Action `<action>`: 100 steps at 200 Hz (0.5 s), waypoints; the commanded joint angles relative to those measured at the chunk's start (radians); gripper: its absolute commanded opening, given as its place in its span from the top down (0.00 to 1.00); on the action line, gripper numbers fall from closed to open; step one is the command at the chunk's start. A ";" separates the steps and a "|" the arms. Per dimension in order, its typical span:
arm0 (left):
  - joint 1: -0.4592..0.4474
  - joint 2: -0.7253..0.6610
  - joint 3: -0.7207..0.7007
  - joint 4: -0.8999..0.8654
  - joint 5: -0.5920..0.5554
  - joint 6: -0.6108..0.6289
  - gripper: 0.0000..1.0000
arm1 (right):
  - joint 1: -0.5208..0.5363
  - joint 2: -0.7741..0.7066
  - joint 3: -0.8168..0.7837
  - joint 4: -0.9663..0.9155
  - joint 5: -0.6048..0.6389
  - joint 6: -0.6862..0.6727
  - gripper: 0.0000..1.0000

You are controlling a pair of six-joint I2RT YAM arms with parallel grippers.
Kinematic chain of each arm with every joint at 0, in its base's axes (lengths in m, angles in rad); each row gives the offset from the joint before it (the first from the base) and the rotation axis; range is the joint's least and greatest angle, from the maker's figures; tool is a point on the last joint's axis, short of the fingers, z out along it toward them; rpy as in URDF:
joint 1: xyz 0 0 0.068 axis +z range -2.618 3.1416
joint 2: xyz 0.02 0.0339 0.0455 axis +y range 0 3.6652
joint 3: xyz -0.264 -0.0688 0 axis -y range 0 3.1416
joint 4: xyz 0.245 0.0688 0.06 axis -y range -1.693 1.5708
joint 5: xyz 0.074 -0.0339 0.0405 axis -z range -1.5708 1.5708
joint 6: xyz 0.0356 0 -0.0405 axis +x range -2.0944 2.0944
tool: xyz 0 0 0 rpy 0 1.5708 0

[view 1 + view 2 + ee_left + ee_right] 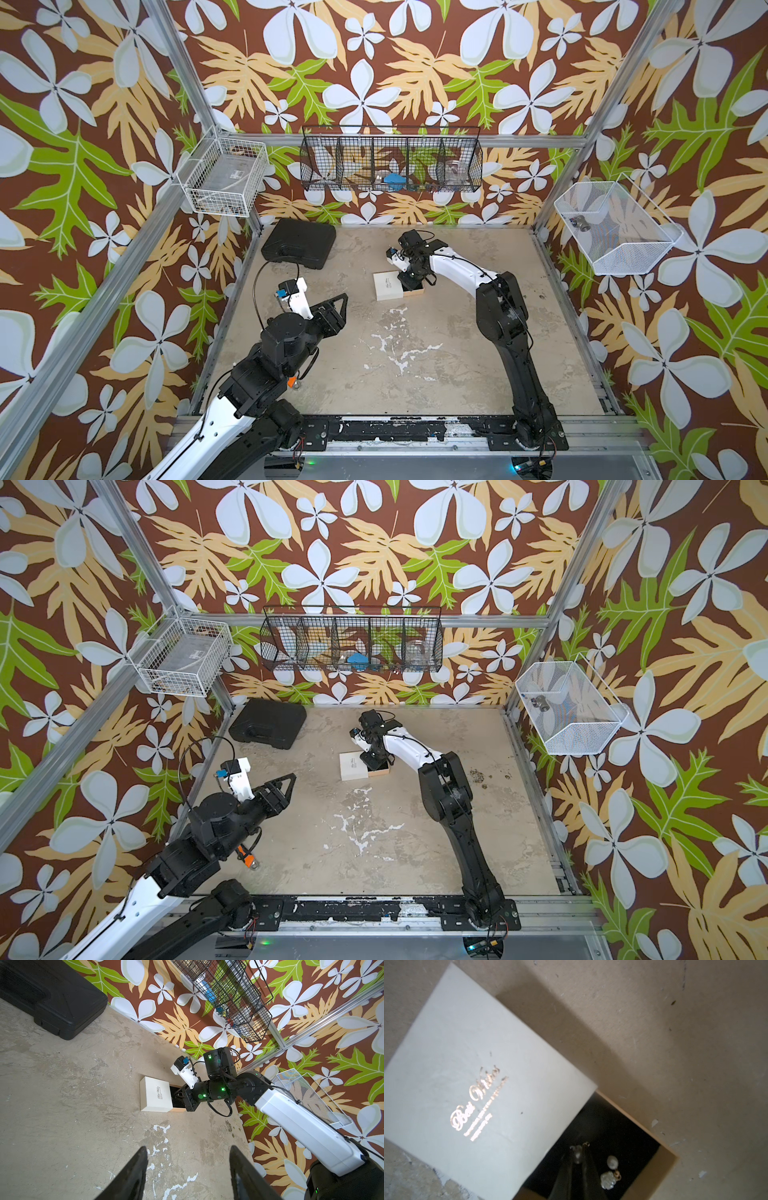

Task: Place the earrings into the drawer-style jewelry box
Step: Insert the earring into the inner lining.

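**One pearl earring in the right gripper, one already in the tray**

Nearest the front, the left gripper hangs over the bare table, jaws parted moderately with nothing between them. Further in, about mid-table, lies the drawer-style jewelry box. Its white sleeve carries gold script, and the tray is slid partly out on the right arm's side, showing a tan rim and black lining. The right gripper points down into that opening, jaws nearly together and pinching the pearl earring just beside the sleeve's edge. Close by, a second earring, a pearl with a pale flower-shaped piece, lies on the black lining. In the table's back left corner sits a closed black case. On the rear wall behind it hangs a black wire basket.
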 commanded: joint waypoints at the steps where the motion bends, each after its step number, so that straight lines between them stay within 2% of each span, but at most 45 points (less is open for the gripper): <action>1: 0.001 -0.002 -0.003 0.017 -0.008 0.009 0.36 | 0.006 0.018 0.021 -0.048 0.023 -0.009 0.99; 69: 0.000 0.017 -0.024 0.032 -0.003 0.009 0.36 | 0.015 0.048 0.083 -0.089 0.039 -0.009 0.98; 100: 0.000 0.028 -0.038 0.046 0.003 0.007 0.36 | 0.016 0.057 0.098 -0.096 0.036 -0.008 0.90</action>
